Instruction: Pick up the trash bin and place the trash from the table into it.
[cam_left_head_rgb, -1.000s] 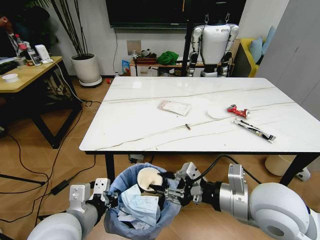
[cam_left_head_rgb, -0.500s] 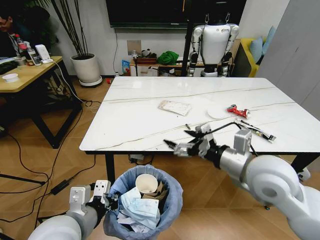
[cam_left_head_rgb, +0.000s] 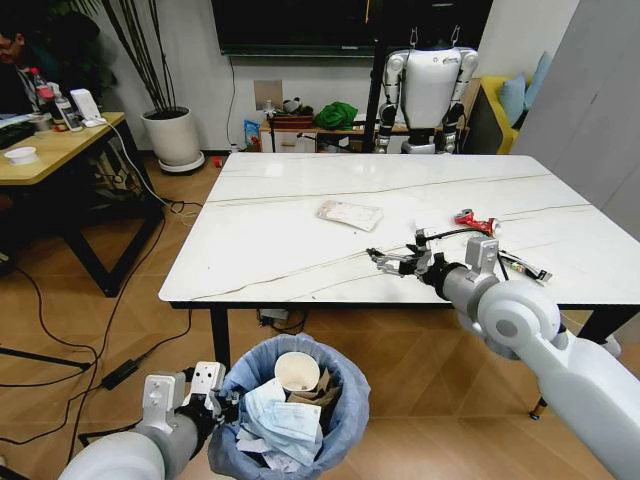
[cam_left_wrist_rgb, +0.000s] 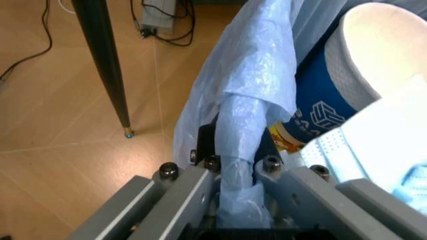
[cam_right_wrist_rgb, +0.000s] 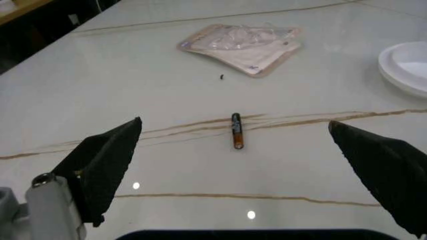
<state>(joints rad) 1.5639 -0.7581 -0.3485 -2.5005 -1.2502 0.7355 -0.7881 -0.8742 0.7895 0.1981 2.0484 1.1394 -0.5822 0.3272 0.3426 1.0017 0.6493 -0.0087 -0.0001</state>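
The trash bin (cam_left_head_rgb: 290, 408) sat low in front of the robot, off the near edge of the table (cam_left_head_rgb: 270, 250), its crinkled light-blue bag holding a blue-and-white paper cup (cam_left_head_rgb: 297, 371), a pale blue mask (cam_left_head_rgb: 282, 418) and scraps of brown cardboard. The left gripper (cam_left_head_rgb: 212, 402) was at the bin's left rim, and in the left wrist view its fingers (cam_left_wrist_rgb: 193, 187) were pressed together on a fold of the blue bag (cam_left_wrist_rgb: 243, 125) at the rim, with the cup (cam_left_wrist_rgb: 347, 80) lying just inside. The right gripper (cam_left_head_rgb: 385, 260) was out over the table's near half, its two dark fingers (cam_right_wrist_rgb: 107, 160) spread wide and holding nothing. In the right wrist view a small dark stick-like piece of litter (cam_right_wrist_rgb: 236, 130) lay on the marble top between the spread fingers, untouched. Beyond it rested a flat pinkish packet (cam_left_head_rgb: 349, 214), and to its right the round white lid (cam_left_head_rgb: 436, 224), with a crushed red can (cam_left_head_rgb: 476, 221) just past the lid and a long black-white packet (cam_left_head_rgb: 520, 263) partly hidden behind the right arm. Another white humanoid robot (cam_left_head_rgb: 428, 90) stood beyond the far edge of the table.
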